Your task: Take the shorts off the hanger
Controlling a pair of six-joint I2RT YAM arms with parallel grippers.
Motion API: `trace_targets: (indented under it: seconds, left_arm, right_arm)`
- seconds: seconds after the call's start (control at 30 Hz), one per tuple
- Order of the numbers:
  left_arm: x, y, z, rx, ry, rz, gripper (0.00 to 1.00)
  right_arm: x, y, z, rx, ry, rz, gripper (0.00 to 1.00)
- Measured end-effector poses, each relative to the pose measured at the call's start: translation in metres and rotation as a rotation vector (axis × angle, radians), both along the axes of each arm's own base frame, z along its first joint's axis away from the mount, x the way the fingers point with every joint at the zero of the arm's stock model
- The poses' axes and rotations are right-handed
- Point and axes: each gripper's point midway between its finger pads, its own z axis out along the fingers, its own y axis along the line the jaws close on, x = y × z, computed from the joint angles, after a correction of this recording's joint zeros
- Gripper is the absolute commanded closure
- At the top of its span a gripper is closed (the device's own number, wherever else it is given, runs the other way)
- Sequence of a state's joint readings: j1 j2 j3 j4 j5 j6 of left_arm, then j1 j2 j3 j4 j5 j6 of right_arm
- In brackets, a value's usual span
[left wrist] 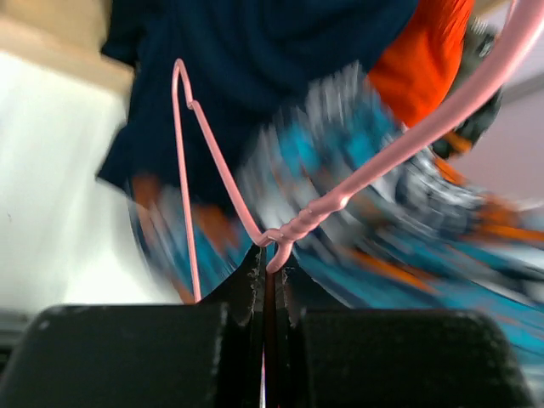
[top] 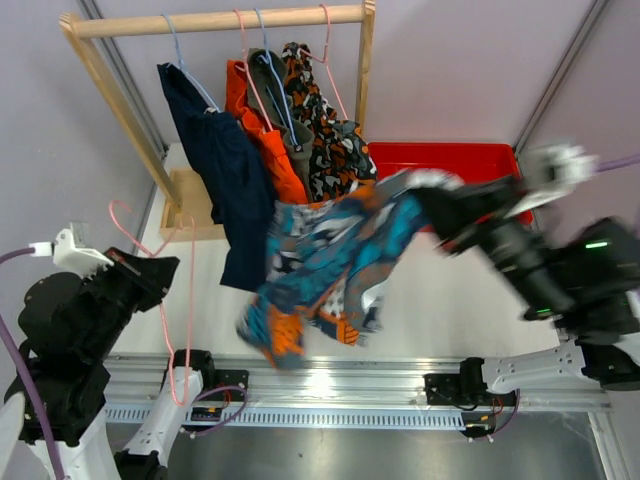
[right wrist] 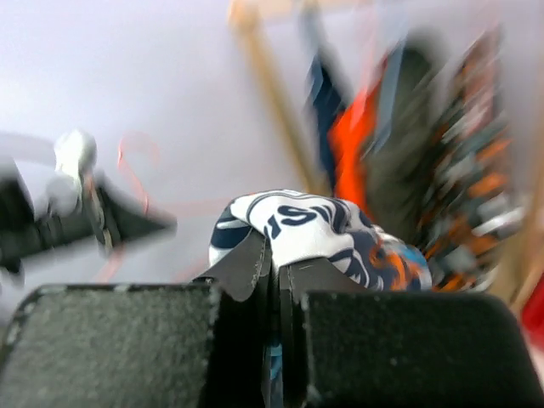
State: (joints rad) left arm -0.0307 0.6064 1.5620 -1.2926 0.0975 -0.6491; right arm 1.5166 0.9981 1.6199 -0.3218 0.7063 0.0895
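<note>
Teal-blue, orange and white print shorts (top: 330, 255) hang in mid-air over the white table (top: 440, 320), just in front of the wooden rack (top: 215, 20). One end is bunched in my right gripper (right wrist: 274, 255), jaws pressed together on a fold of the fabric. My left gripper (left wrist: 268, 255) is clamped tight on the twisted neck of the pink wire hanger (left wrist: 382, 166), off to the left. From above, wire and cloth look apart, so I judge the pull-off nearly done, though blur hides the trailing hem. To finish cleanly, I should hold the hanger steady and draw the shorts rightward and away. The loose leg mustn't snag the plain navy shorts (top: 215, 150) hanging behind, and the red plastic bin (top: 450, 160) looks the likely drop.
</note>
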Motion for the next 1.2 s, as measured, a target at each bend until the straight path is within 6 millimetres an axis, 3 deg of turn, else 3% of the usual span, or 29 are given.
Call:
trace_targets:
  seconds: [0.13, 0.23, 0.37, 0.5, 0.63, 0.7, 0.77, 0.87, 0.97, 1.07, 1.2]
  left_arm:
    - [0.012, 0.01, 0.021, 0.019, -0.096, 0.053, 1.0]
    - [0.025, 0.016, 0.024, 0.052, -0.141, 0.076, 1.0]
    - [0.047, 0.023, 0.024, 0.126, -0.151, 0.09, 1.0]
    - [0.077, 0.031, 0.033, 0.212, -0.167, 0.099, 1.0]
    - [0.11, 0.034, 0.044, 0.27, -0.178, 0.1, 1.0]
    - [0.126, 0.034, 0.047, 0.289, -0.184, 0.094, 1.0]
    - [0.138, 0.034, 0.046, 0.304, -0.182, 0.089, 1.0]
    - [0.154, 0.034, 0.046, 0.325, -0.182, 0.077, 1.0]
    - [0.168, 0.032, 0.043, 0.341, -0.185, 0.058, 1.0]
    - [0.174, 0.031, 0.037, 0.36, -0.177, 0.046, 1.0]
    - [0.174, 0.032, 0.036, 0.38, -0.189, 0.043, 1.0]
  right_arm:
    - [0.023, -0.095, 0.086, 0.166, -0.087, -0.225, 1.0]
    - [0.036, -0.136, 0.118, 0.198, -0.144, -0.383, 1.0]
    - [0.054, -0.15, 0.154, 0.155, -0.238, -0.568, 1.0]
    - [0.077, -0.129, 0.176, 0.033, -0.339, -0.678, 1.0]
    - [0.122, -0.101, 0.168, -0.194, -0.439, -0.798, 1.0]
    - [0.159, -0.09, 0.154, -0.324, -0.471, -0.846, 1.0]
    - [0.21, -0.094, 0.134, -0.429, -0.471, -0.886, 1.0]
    - [0.28, -0.131, 0.106, -0.498, -0.423, -0.939, 1.0]
    - [0.331, -0.176, 0.084, -0.503, -0.365, -0.969, 1.0]
    - [0.359, -0.21, 0.08, -0.432, -0.353, -0.949, 1.0]
    - [0.376, -0.242, 0.077, -0.303, -0.335, -0.863, 1.0]
